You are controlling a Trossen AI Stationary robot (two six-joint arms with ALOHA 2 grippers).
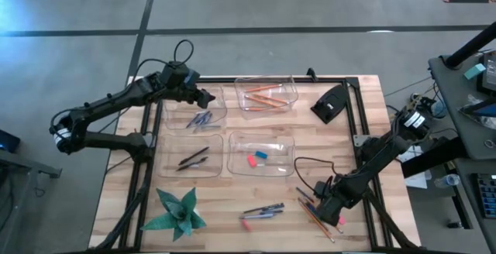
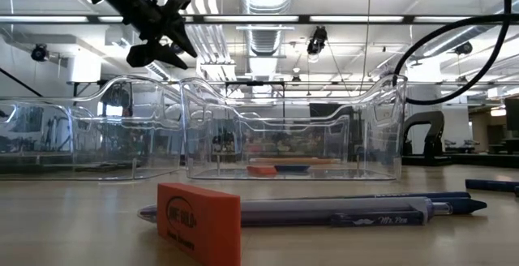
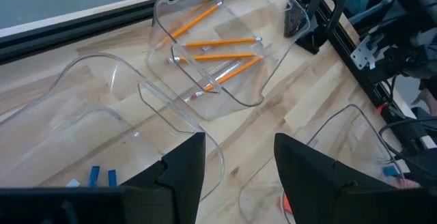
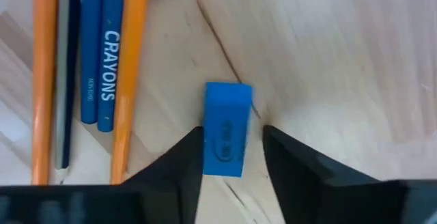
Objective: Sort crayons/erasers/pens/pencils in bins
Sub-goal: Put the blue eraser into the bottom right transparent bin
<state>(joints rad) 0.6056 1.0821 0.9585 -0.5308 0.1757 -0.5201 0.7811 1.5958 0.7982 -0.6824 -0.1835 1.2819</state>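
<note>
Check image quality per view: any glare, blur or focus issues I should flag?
High view: even light, blue cast at the left edge, clear bins faint against the wood. Low view: ceiling lights glare through the bin walls; the near orange eraser looks soft. Left wrist view: sharp, reflections on the bin rims. Right wrist view: blue eraser crisp between the right claw fingers, crayon lettering readable.

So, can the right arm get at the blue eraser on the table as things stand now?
Probably yes: the right end effector is already down over the blue eraser, one finger on each side, and nothing lies between them; the crayons lie clear to one side.
</note>
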